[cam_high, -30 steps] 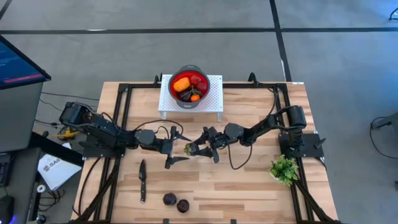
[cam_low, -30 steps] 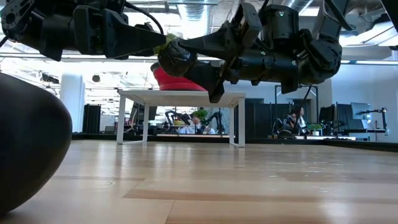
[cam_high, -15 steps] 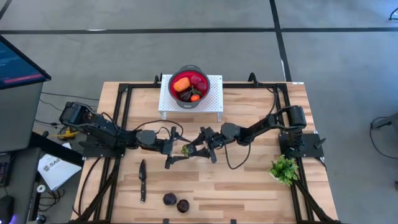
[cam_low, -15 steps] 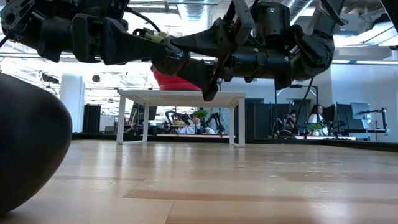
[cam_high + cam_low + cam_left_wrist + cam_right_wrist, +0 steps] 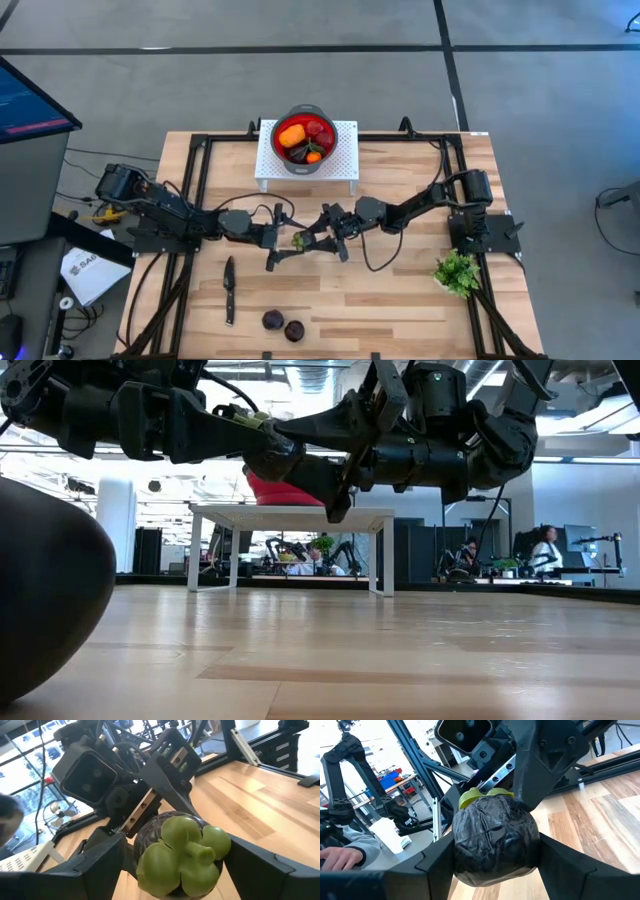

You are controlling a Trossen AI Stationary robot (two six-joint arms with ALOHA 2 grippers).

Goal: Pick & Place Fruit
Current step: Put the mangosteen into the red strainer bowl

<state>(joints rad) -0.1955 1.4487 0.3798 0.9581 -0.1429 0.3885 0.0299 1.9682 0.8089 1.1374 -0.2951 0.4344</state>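
Observation:
A dark purple fruit with a green cap [image 5: 298,240] is held in the air over the middle of the table. My right gripper [image 5: 305,240] is shut on it; it shows large in the right wrist view [image 5: 495,840]. My left gripper [image 5: 287,238] is open and faces it from the left. Its two fingers stand wide on either side of the fruit's green cap [image 5: 182,852] without touching it. A red bowl [image 5: 305,137] with orange and red fruit stands on a white stand at the far edge. Two dark fruits [image 5: 283,324] lie on the table near the near edge. My right gripper pinches the fruit's dark round body [image 5: 470,862] between its two fingers. The fingers [image 5: 565,865] come in about level from the table's right side. The fruit is lifted clear of the table [image 5: 277,455], its green cap turned toward my left gripper.
A slim black knife [image 5: 229,290] lies near the left front. A green leafy sprig [image 5: 457,272] lies at the right. The white stand [image 5: 340,165] is at the far middle. A dark fruit [image 5: 45,590] looms close in the low view. Black frame rails run along the table's sides.
My right gripper has carried the fruit a little toward the table's left, in between my left gripper's open fingers. The fruit has stayed clear of the table.

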